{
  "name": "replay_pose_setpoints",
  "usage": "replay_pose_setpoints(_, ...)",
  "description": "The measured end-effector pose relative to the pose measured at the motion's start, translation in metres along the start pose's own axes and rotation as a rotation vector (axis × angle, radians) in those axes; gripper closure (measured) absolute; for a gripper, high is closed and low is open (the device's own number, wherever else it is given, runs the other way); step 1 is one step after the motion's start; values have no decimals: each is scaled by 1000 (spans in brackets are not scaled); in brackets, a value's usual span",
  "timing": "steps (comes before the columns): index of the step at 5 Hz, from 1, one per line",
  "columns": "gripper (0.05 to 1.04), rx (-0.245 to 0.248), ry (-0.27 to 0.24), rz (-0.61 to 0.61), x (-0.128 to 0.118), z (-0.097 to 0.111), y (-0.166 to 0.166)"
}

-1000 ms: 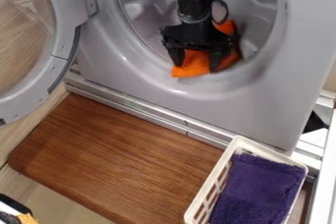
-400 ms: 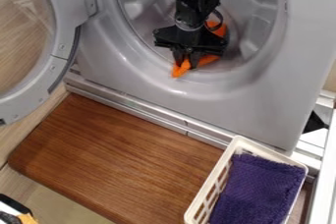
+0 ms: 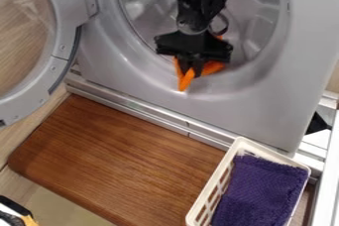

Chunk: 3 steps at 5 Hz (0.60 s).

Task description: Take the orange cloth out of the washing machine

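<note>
the step in hand looks to be drawing the orange cloth [image 3: 214,67] out, with the grasp itself seemingly made. the hand [image 3: 191,72] is clenched on the cloth at the lower lip [image 3: 226,82] of the washer's [image 3: 268,108] round opening, its fingers close together with orange fabric pinched at their tips. one corner of the cloth hangs in a point below the fingers, over the lip; another fold spreads to the right of them, and a small bit of orange shows higher up, behind the arm [image 3: 193,9], toward the drum [image 3: 255,14]. so the job seems partly done: the cloth is at the mouth, but not clear of it.

the next move calls for keeping that pinch and pulling outward over the lip, with enough lift that the trailing part comes along rather than dragging on the rim. the grip takes in only part of the cloth, so a hard tug might let it slip. how much fabric lies behind the hand, i cannot tell.

the door [image 3: 64,51] stands open at the left, leaving the way out free. once the cloth is clear, it could be lowered to the brown board [image 3: 126,158] in front, well short of the basket [image 3: 242,144] with its purple towel [image 3: 261,190].
</note>
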State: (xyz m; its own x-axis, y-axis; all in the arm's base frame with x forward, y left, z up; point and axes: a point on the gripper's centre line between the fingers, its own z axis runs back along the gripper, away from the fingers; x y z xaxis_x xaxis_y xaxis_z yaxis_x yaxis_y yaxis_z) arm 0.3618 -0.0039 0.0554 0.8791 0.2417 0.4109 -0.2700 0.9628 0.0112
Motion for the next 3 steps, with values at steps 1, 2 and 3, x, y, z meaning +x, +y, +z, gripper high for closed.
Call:
replay_pose_setpoints(1,981,-5,-22,28,-13,30,8)
replay_pose_setpoints(2,981,28,-9,75,-41,36,22)
replay_pose_setpoints(3,981,53,34,99,-70,28,32)
